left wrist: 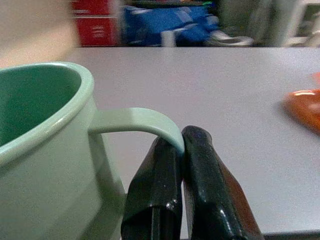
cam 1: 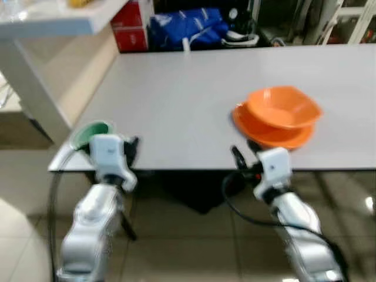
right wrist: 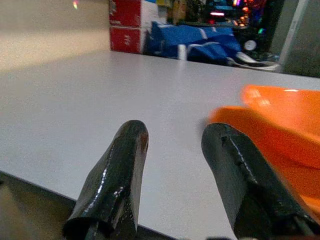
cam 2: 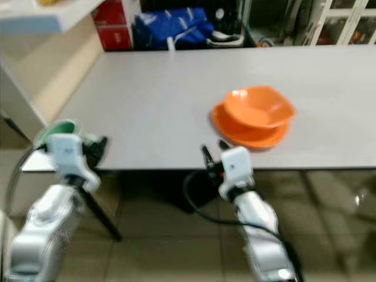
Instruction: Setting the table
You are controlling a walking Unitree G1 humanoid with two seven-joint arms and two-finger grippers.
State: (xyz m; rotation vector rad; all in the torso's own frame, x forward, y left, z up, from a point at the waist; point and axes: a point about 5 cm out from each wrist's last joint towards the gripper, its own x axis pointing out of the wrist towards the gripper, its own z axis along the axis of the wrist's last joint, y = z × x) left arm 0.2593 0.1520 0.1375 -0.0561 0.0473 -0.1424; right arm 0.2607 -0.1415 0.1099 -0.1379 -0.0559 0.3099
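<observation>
A: Placed so far? 
B: Orange bowl nested on orange plate, on the grey counter near its front edge.

A: Outstanding? 
B: Green mug, handle clamped in the left pincer at the counter's front-left corner; judged not yet set down. Right pincer, fingers apart, empty, just beside the plate.

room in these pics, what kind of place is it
Probably a lived-in dining or utility room: a long grey table on a tiled floor, with an orange bowl on a plate, and red boxes and a blue bag piled behind.
</observation>
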